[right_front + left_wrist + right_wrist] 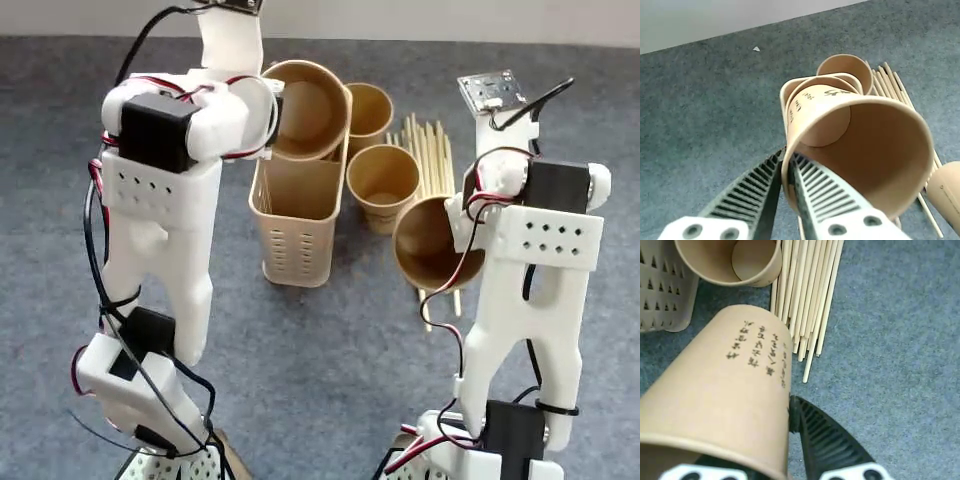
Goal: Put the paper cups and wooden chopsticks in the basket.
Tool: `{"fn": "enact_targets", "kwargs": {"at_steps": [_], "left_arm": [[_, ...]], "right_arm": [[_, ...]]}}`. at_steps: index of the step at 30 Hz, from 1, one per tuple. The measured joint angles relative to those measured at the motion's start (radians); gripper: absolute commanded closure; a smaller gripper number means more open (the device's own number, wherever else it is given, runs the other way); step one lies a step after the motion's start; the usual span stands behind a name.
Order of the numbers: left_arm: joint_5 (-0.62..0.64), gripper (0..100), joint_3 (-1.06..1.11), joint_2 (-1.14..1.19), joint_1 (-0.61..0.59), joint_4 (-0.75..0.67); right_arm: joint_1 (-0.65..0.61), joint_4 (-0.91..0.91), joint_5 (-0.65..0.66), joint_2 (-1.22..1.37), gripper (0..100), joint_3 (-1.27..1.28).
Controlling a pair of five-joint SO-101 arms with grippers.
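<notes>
We are holding the left cup point(305, 108) tilted with its base inside the open top of the basket point(295, 240). The left gripper point(786, 161) is pinching its rim, one finger inside and one outside. The right cup point(430, 245) is hanging tilted beside the basket, over the near ends of the chopsticks point(430, 155), and the right gripper point(790, 416) is clamping its wall at the rim. Two standing cups point(383, 185) are waiting upright between the basket and the chopsticks, which are lying in a flat bundle on the table point(330, 380).

We are judging this as the cup-loading step, with the chopsticks not yet handled. Next, the left cup needs only to drop inside the basket walls as the fingers let go. The right cup should be following once the opening is free, so that the arms are not crowding each other.
</notes>
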Motion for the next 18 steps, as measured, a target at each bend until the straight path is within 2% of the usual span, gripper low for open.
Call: {"fn": "enact_targets", "kwargs": {"at_steps": [3,10,13,18], "left_arm": [[0.000,77,0.000,0.026,-0.020,0.000],[-0.002,77,-0.012,0.120,-0.041,0.000],[-0.006,77,-0.123,0.120,-0.074,0.000],[-0.094,77,-0.368,0.084,-0.123,0.000]], "right_arm": [[0.000,0.000,0.000,0.000,99.3,0.000],[0.000,0.000,0.000,0.000,99.3,0.000],[0.000,0.000,0.000,0.000,99.3,0.000],[0.000,0.000,0.000,0.000,99.3,-0.060]]}}
